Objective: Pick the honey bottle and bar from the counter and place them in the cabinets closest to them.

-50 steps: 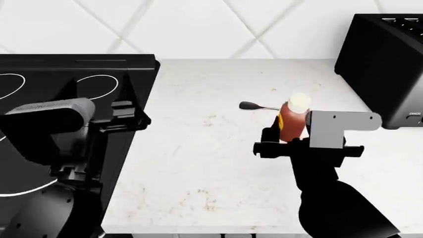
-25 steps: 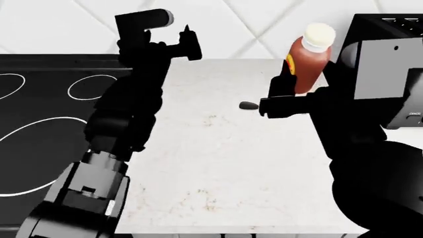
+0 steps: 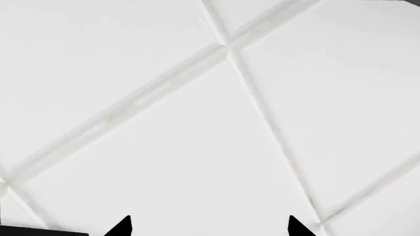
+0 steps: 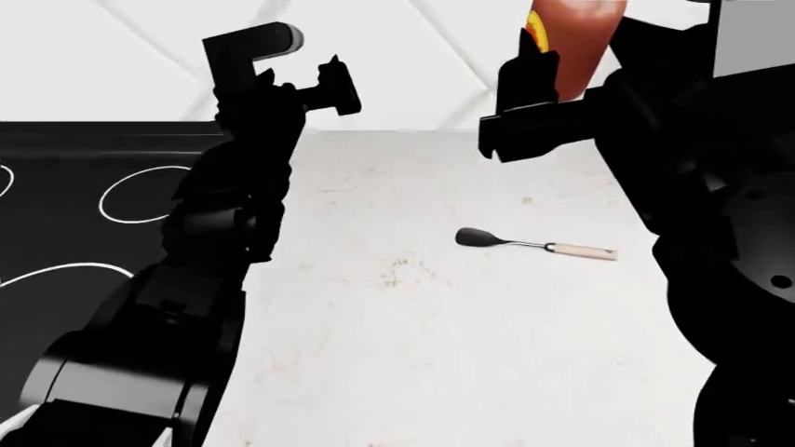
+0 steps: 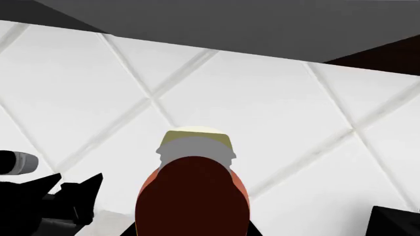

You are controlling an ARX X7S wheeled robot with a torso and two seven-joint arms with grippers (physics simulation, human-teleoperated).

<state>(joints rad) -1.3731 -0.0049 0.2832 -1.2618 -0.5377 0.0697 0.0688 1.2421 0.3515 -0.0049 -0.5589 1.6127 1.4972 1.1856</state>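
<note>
So the right gripper (image 4: 553, 93) is way up off the counter (image 4: 410, 317), clamped around the honey bottle (image 4: 574, 42). In the head view only the lower orange-red body of the bottle shows, with its top cut off by the frame edge, and it sits upright in front of the white diamond-tiled wall (image 4: 410, 56). The right wrist view looks along the bottle toward its pale cream cap, with the tiled wall behind it and a dark grey surface overhead that might be the underside of a cabinet, though I can't say for sure.

The left gripper (image 4: 333, 90) is raised too, up near the wall above where the black stovetop (image 4: 87, 196) meets the counter. It holds nothing. In the left wrist view two black fingertips (image 3: 121, 227) poke into frame with a wide gap between them and plain wall tile beyond, so its jaws are spread apart.

Down on the counter there's a spatula (image 4: 534, 244) with a black head and beige handle lying flat, well below both grippers and closer to the right arm. I don't see the bar in any view.
</note>
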